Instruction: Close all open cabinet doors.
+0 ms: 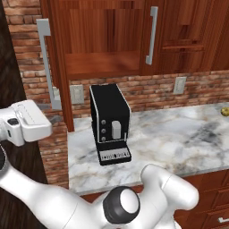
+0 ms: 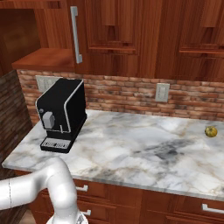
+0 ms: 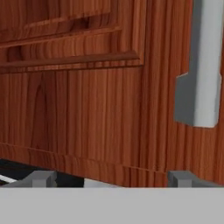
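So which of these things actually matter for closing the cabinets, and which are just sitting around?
Part of the job:
open cabinet door
its bar handle
gripper

Just lying about:
coffee machine
small yellowish fruit
wall outlets
marble counter

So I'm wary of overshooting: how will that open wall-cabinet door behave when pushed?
The open cabinet door looks like a rigid wooden panel, so it should swing on its hinges, not flex. Its flat face offers broad contact. The bar handle could snag the jaws.

Even, soft rendered light; faint shadow under coffee machine (image 1: 110, 123); hand view slightly blurred.
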